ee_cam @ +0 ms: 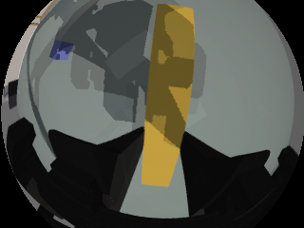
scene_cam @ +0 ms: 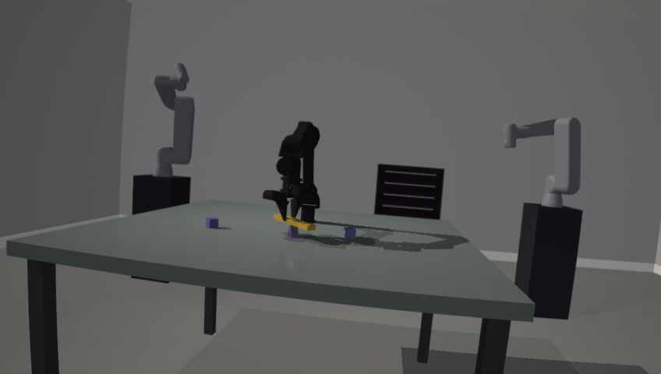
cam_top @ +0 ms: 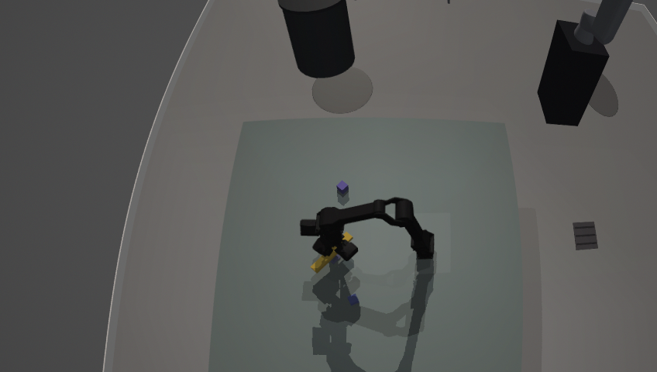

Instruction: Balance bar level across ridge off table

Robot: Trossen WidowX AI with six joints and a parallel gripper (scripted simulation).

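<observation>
The plain yellow bar (cam_top: 322,262) (scene_cam: 295,222) (ee_cam: 169,85), straight and squared-off, is pinched in the gripper (cam_top: 335,251) (scene_cam: 289,217) (ee_cam: 162,133), above the table's (cam_top: 373,152) (scene_cam: 185,259) (ee_cam: 242,85) middle, away from its edges. The exterior view shows the purple ridge (scene_cam: 292,231) beneath it, which the wrist view does not; whether they touch I cannot tell. The bar bears no readable writing.

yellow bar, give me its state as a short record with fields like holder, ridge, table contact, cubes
bar: yellow, above the table, not touching it
gripper: shut on the bar
ridge: purple, under the bar; contact unclear
cubes: purple; blue
release: not yet done
</observation>
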